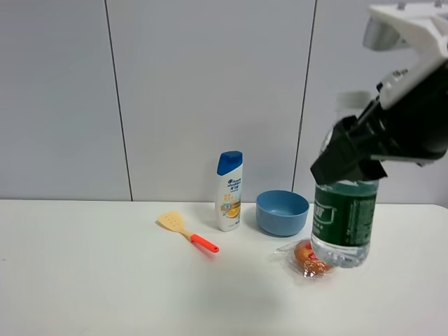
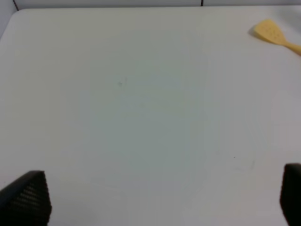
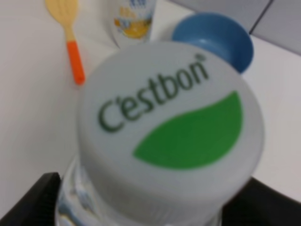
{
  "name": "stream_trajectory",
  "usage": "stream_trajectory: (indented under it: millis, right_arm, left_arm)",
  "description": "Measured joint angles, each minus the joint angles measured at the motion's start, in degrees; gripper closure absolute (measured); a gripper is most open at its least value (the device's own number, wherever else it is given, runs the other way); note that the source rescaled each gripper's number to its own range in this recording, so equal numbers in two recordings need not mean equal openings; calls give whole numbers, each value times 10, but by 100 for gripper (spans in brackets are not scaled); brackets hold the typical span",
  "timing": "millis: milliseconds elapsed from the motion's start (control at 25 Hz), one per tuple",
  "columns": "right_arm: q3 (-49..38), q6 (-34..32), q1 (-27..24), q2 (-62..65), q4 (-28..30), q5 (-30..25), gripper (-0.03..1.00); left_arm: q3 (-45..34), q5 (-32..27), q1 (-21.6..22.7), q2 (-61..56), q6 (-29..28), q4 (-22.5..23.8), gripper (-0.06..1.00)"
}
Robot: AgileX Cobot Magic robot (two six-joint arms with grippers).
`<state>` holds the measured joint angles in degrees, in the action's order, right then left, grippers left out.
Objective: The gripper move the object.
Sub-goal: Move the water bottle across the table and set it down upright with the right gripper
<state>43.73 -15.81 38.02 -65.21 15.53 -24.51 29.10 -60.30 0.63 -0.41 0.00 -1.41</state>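
The clear water bottle (image 1: 344, 217) with a dark green label is held in the air over the right of the table. Its base partly hides a wrapped orange snack (image 1: 308, 257). My right gripper (image 1: 350, 157), a black claw on a white housing, is closed around the bottle's shoulder and hides its neck. In the right wrist view the white cap with the green mark (image 3: 171, 127) fills the picture. The black fingers (image 3: 42, 193) sit on either side of the bottle body. My left gripper (image 2: 160, 200) is open and empty over bare table. It does not show in the exterior high view.
A white shampoo bottle with a blue cap (image 1: 229, 190) and a blue bowl (image 1: 282, 212) stand behind and left of the water bottle. A yellow spatula with a red handle (image 1: 185, 231) lies further left and also shows in the left wrist view (image 2: 275, 34).
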Motion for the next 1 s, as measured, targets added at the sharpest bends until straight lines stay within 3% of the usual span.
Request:
stream_trajectory:
  millis: [320,680,1000]
  right_arm:
    - [-132,32,-40,0,-3,166,97]
    - [-211,147,-58,-1,-18,279,97]
    - [-250,202,-58,-91,-88,362,97]
  left_arm:
    - [0,0,0,0,0,0,-6]
    - [0,0,0,0,0,0,-6]
    - [0,0,0,0,0,0,-6]
